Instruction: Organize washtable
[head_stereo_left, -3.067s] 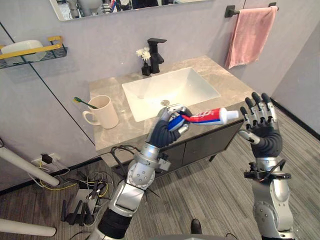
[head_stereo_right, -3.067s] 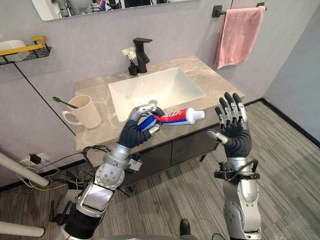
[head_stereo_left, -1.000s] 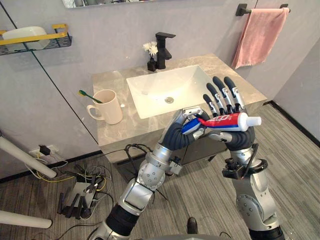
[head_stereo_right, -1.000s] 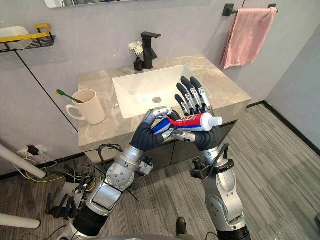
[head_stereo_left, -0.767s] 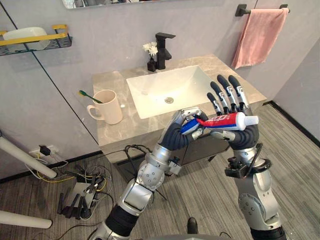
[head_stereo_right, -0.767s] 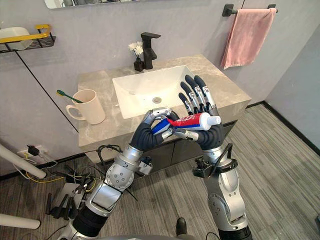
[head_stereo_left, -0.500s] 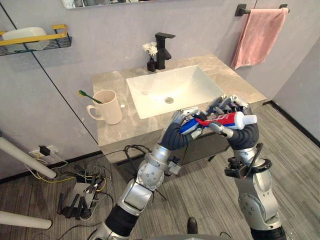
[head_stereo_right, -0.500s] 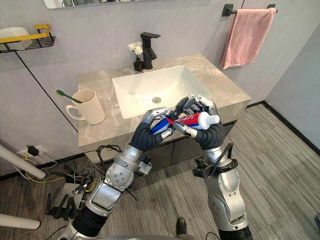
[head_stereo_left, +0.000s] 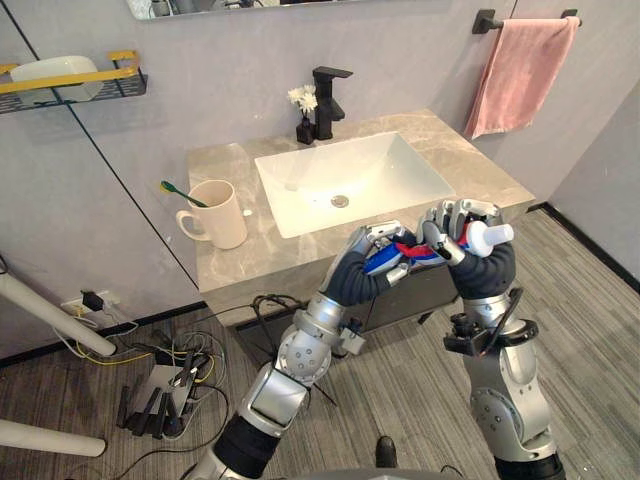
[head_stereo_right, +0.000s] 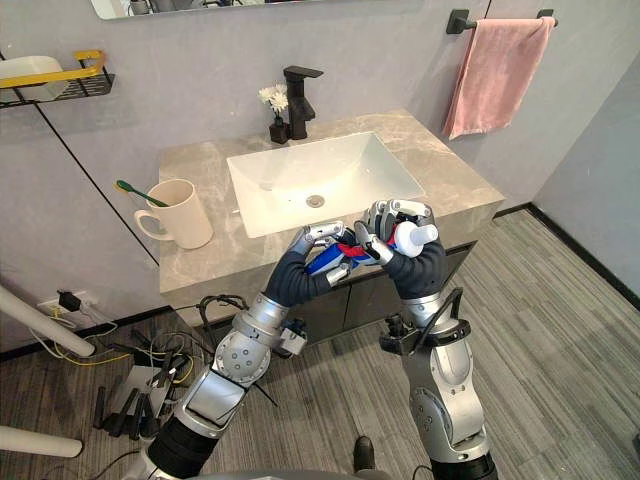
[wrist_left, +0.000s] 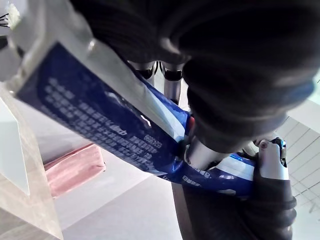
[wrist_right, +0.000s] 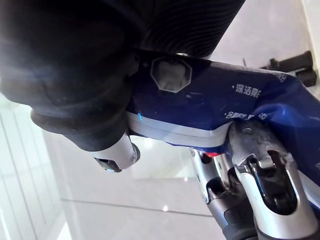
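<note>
Toothpaste tube (head_stereo_left: 404, 252) hung in the air nearest us, short of the front edge of the table (head_stereo_left: 232, 268), with both hands on it. Our left hand (head_stereo_left: 358, 275) had its fingers curled round the blue tail end, and our right hand (head_stereo_left: 458, 228) had its fingers wrapped round the cap end. We judged the task barely begun, as the tube was not yet set down anywhere. Farther off, the mug (head_stereo_left: 222, 214) with a toothbrush (head_stereo_left: 178, 191) stood left of the sink (head_stereo_left: 350, 178), a likely home for it.
</note>
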